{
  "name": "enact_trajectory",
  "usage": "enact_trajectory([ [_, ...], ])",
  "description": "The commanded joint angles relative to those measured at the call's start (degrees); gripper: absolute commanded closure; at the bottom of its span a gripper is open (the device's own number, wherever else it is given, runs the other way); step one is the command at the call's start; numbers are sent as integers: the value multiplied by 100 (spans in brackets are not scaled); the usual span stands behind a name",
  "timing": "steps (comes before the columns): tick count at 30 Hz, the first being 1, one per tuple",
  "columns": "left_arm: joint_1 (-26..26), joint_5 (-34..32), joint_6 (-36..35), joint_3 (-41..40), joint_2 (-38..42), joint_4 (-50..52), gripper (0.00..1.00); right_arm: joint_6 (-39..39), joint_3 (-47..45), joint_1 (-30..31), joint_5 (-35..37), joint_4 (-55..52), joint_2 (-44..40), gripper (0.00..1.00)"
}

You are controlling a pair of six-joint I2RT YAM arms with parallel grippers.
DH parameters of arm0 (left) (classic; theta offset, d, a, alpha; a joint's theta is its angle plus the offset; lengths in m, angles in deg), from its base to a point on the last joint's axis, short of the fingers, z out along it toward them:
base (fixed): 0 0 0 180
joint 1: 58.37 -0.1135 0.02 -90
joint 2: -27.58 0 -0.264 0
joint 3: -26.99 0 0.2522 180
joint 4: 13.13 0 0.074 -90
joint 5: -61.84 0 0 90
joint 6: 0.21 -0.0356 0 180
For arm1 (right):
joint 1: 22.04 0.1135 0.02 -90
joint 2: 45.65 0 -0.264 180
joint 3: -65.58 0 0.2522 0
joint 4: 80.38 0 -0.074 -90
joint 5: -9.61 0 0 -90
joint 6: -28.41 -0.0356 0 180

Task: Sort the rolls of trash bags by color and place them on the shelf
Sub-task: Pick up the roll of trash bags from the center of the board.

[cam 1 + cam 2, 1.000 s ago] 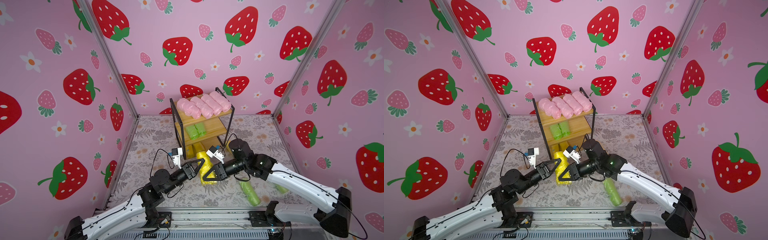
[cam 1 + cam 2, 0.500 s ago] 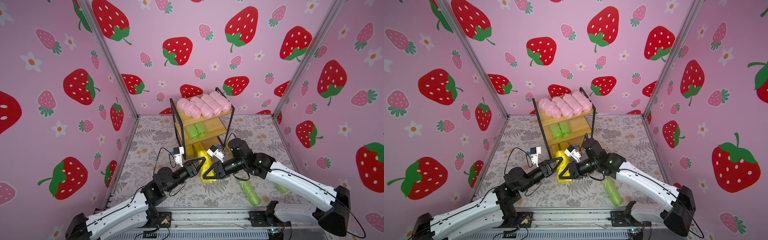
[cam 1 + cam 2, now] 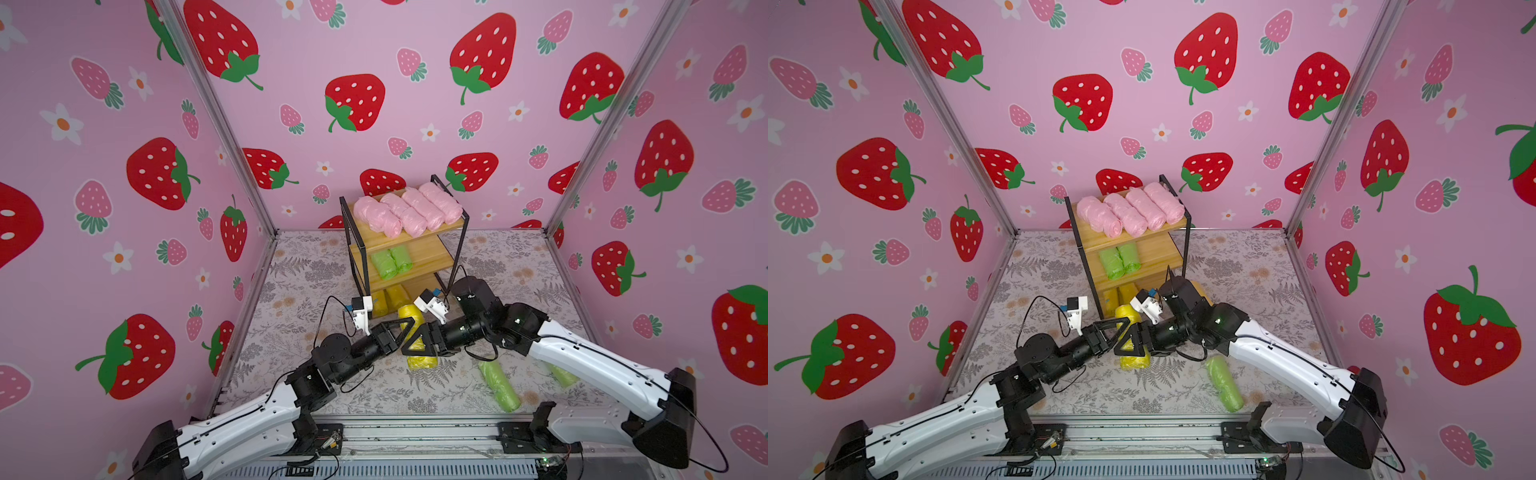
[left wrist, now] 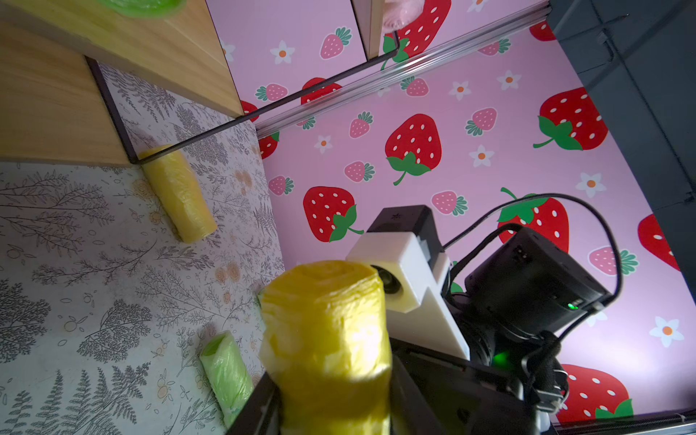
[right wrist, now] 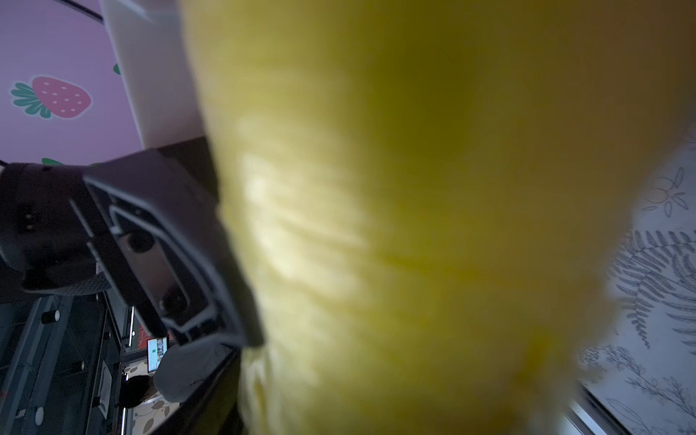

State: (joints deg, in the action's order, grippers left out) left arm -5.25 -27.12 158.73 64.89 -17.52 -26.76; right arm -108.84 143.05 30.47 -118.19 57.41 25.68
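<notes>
A yellow roll [image 3: 422,361] stands on end well above the floor mat, in front of the shelf [image 3: 432,257]. My left gripper [image 3: 409,332] is shut on it, and its fingers press both sides in the left wrist view [image 4: 331,388]. My right gripper [image 3: 415,347] faces it from the other side, with its jaws open around the same roll [image 5: 414,226]. The shelf has several pink rolls [image 3: 407,210] on the top board, two green rolls [image 3: 390,262] on the middle board and yellow rolls [image 3: 388,299] on the bottom board.
A green roll [image 3: 498,384] lies on the floor mat near the front rail. Another green roll [image 3: 563,374] is partly hidden under my right arm. A loose yellow roll [image 4: 179,196] lies against the shelf's foot. Strawberry-printed walls close in three sides.
My left gripper has stayed shut on the yellow roll. The right gripper's jaws have spread apart around the same roll. The roll has moved slightly right and down with my left gripper.
</notes>
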Motion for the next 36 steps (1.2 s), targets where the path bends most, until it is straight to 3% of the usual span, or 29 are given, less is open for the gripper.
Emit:
enact_trajectory([
  [1,14,-95,99,-64,164,-219,100,-44,63,-122,262,-169,-205,24],
  [8,20,-575,263,-220,528,260,100,-217,-102,-431,424,-248,-558,17],
  [10,14,-852,357,-279,701,484,100,-258,-147,-474,516,-260,-670,8],
  [13,24,-1399,579,-447,983,798,100,-374,-218,-468,645,-153,-760,3],
  [24,427,-3119,1168,-1122,1426,406,100,-1965,-1502,198,1904,1894,-1073,0],
  [28,479,-3233,1077,-1012,1258,292,100,-2297,-1535,345,1803,2388,-773,0],
  [36,515,-3127,1276,-969,857,139,100,-2237,-1088,600,1555,2421,-121,2],
])
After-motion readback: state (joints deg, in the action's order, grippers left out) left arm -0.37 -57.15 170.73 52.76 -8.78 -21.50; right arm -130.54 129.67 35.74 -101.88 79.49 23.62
